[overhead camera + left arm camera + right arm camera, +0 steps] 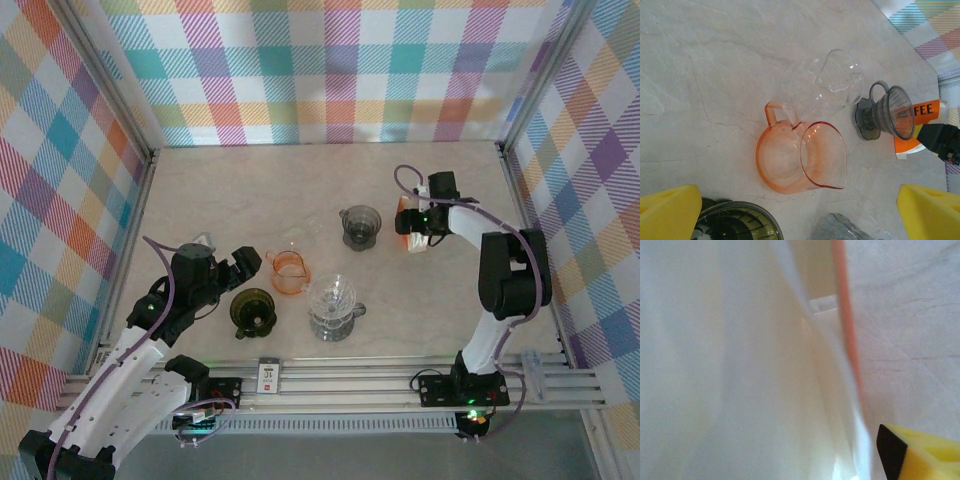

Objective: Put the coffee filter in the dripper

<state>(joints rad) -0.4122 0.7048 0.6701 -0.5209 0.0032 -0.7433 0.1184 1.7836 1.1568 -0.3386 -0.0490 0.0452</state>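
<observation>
Inside orange box [927, 112], white filters [740, 370]

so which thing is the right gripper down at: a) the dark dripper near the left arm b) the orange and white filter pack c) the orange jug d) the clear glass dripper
B: in the top view the right gripper sits at the orange and white filter pack, beside the grey dripper.

The orange filter packet [927, 110] shows black letters "FEE", the rest hidden behind the grey dripper [890, 112]. Print on the small card [268, 377] on the front rail is too small to read.
</observation>
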